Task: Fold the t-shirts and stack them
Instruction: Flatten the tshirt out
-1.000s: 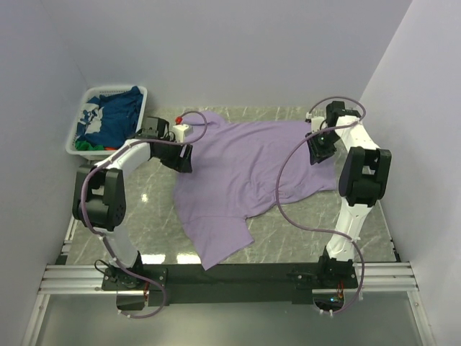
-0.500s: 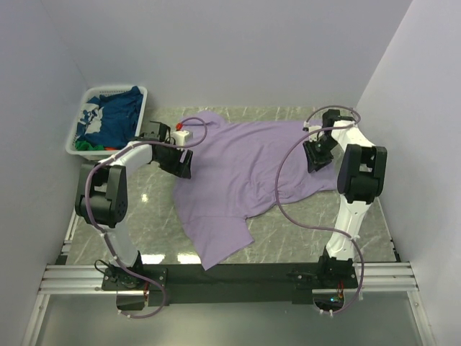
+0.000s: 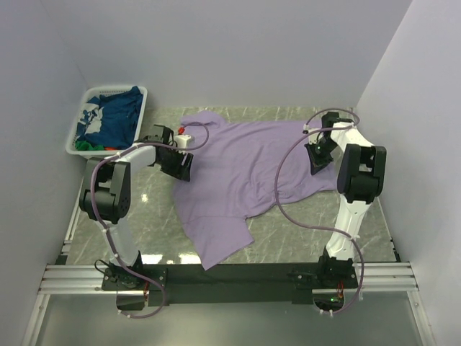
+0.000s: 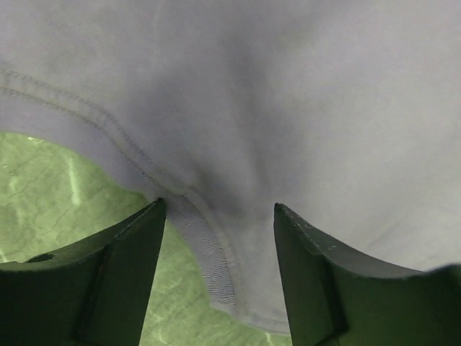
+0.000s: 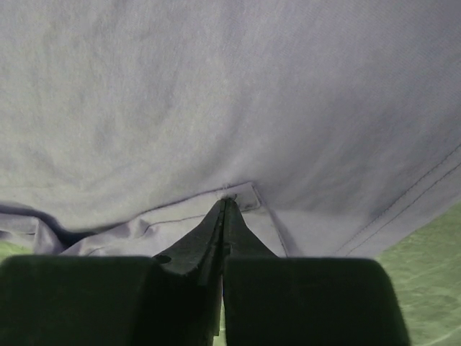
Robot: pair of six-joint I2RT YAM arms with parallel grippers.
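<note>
We see the purple t-shirt (image 3: pixel 245 173) spread across the middle of the table (image 3: pixel 144 216), mostly flat. Its far edge lies close to the back wall, and one narrower part trails toward the near edge between the two arms. The left gripper (image 3: pixel 180 167) sits low at the shirt's left edge. From its own wrist camera we find its fingers (image 4: pixel 122 274) spread apart, with the stitched hem of the shirt and a strip of green tabletop showing in the gap between them. The cloth lies between the fingers, but neither finger presses on it. The right gripper (image 3: pixel 317 160) is down at the shirt's right side, close to the near right corner of the cloth. In its wrist view the two fingers are pressed together so that only a thin line separates them, and a small tuck of the hem sits right at their tips, so we read it as pinching the edge of the purple t-shirt there. Around that pinch the cloth rises in a shallow fold, with a second layer of hem visible just below and to the left. At the far left corner of the table stands a white basket (image 3: pixel 81 141), well apart from the purple shirt. It holds a crumpled navy t-shirt (image 3: pixel 115 119) with white print, and a bit of a green t-shirt (image 3: pixel 86 146) shows at its near end. Purple cables loop from each arm over the table and the cloth.
</note>
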